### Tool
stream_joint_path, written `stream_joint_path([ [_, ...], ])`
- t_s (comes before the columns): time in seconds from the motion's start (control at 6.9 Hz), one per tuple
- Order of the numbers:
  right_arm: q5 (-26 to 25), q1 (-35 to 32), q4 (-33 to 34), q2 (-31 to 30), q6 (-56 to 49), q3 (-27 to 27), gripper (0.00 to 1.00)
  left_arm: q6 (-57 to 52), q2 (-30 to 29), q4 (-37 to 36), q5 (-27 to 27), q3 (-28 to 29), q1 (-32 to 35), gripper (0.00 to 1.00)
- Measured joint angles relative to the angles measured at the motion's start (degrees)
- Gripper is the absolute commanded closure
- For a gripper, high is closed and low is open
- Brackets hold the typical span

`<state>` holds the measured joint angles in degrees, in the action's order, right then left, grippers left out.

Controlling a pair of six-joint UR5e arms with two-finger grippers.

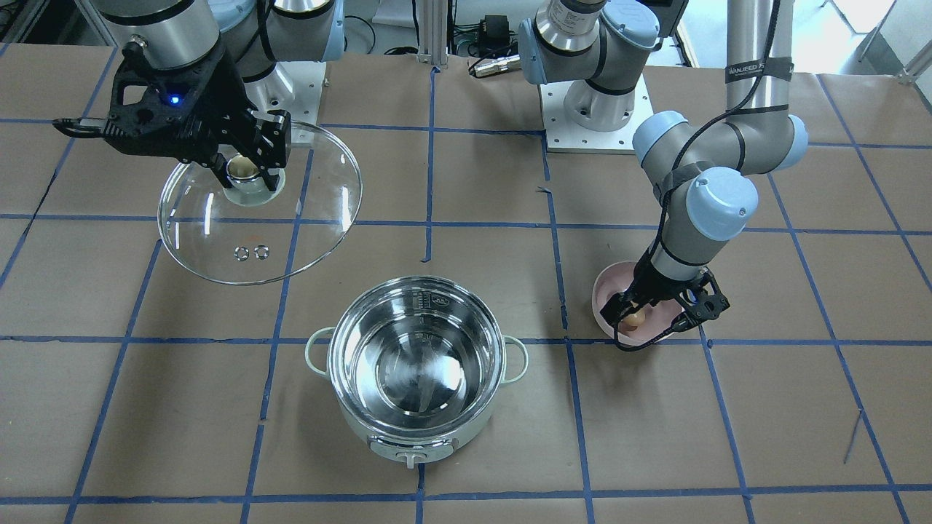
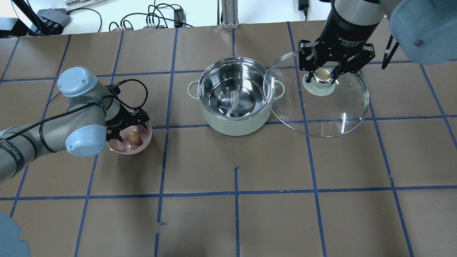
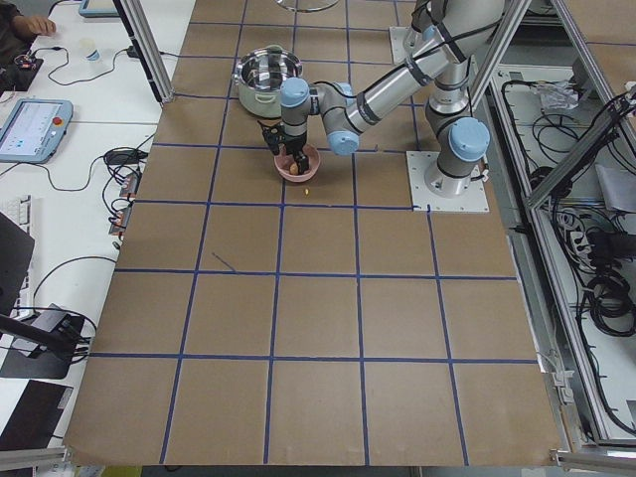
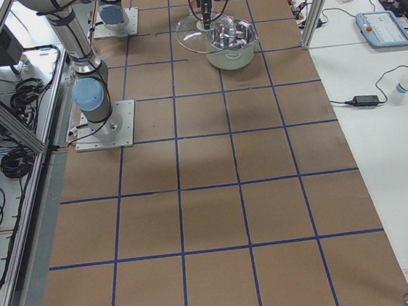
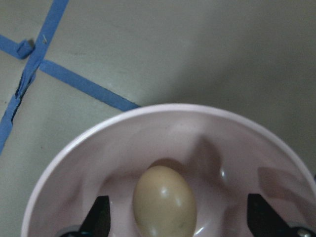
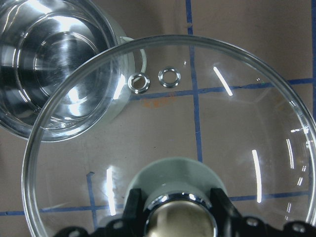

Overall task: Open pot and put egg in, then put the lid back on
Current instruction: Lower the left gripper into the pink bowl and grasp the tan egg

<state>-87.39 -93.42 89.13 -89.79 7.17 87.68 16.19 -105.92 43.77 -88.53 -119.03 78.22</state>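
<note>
The pot (image 1: 416, 364) (image 2: 234, 96) stands open and empty at mid-table, its steel lining bare. My right gripper (image 1: 244, 171) (image 2: 324, 75) is shut on the beige knob of the glass lid (image 1: 306, 211) (image 2: 335, 110) and holds it tilted above the table beside the pot. In the right wrist view the lid (image 6: 197, 123) partly overlaps the pot (image 6: 54, 64). The egg (image 2: 134, 136) (image 5: 165, 202) lies in a pink bowl (image 2: 142, 148) (image 5: 74, 163). My left gripper (image 1: 641, 320) (image 2: 128, 137) is lowered into the bowl, open, with a finger on each side of the egg and not touching it.
The table is brown paper with a blue tape grid. The two arm bases (image 1: 597, 109) stand at the robot's edge. Operator desks with tablets and cables (image 3: 35, 124) lie beyond the far edge.
</note>
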Motion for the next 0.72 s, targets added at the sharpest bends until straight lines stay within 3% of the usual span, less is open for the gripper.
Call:
stream_joint_path([
  [0.43,-0.6,0.1,0.1,-0.3,-1.4,1.3,0.97,0.0,-0.2,0.1,-0.2,-0.1,0.0,0.07],
  [0.72,-0.5,0.2,0.1,-0.4,-1.3,1.4,0.97,0.0,-0.3,0.1,-0.3,0.0,0.0,0.13],
])
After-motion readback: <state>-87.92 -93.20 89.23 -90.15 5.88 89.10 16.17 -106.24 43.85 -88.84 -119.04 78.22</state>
